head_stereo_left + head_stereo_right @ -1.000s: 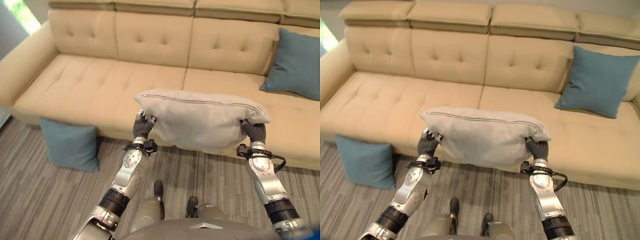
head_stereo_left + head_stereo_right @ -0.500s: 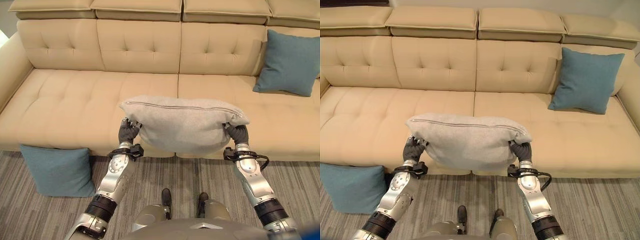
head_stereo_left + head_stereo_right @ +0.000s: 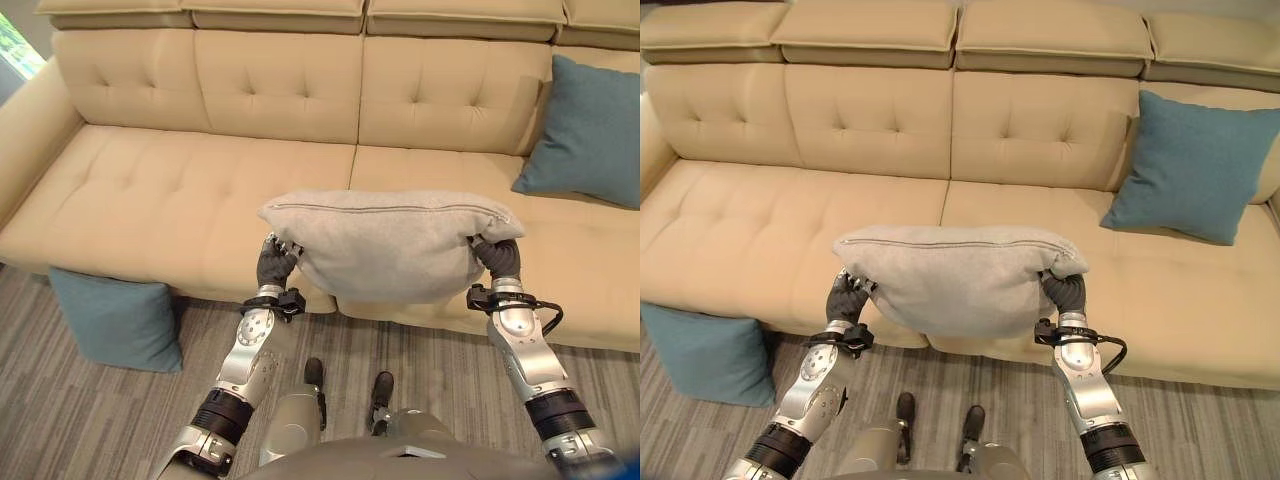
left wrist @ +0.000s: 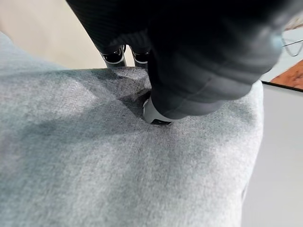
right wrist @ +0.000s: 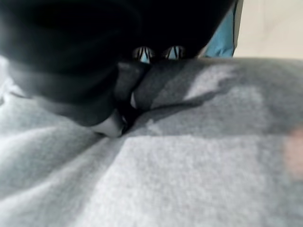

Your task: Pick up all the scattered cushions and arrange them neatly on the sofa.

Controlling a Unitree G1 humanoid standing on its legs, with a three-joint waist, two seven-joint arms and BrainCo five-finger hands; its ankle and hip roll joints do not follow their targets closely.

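The grey cushion [image 3: 392,245] is showing a soft, matt, fleece-like cloth with a fine nap and a stitched seam along its top edge. The beige sofa [image 3: 200,190] is looking like smooth, faintly sheened leather, tufted with buttons. Both teal cushions, one on the sofa's right end [image 3: 1190,168] and one on the floor [image 3: 118,320], are appearing as matt woven cloth. The floor [image 3: 60,420] is presenting streaked, low-pile grey carpet.

A cushion [image 3: 390,245] hangs between the left hand [image 3: 274,266] and right hand [image 3: 498,258], one at each end, before the sofa [image 3: 180,190] front edge. A second cushion [image 3: 590,132] leans on the sofa back at the right. A third cushion [image 3: 115,320] stands on the floor [image 3: 60,420], left, against the sofa base.
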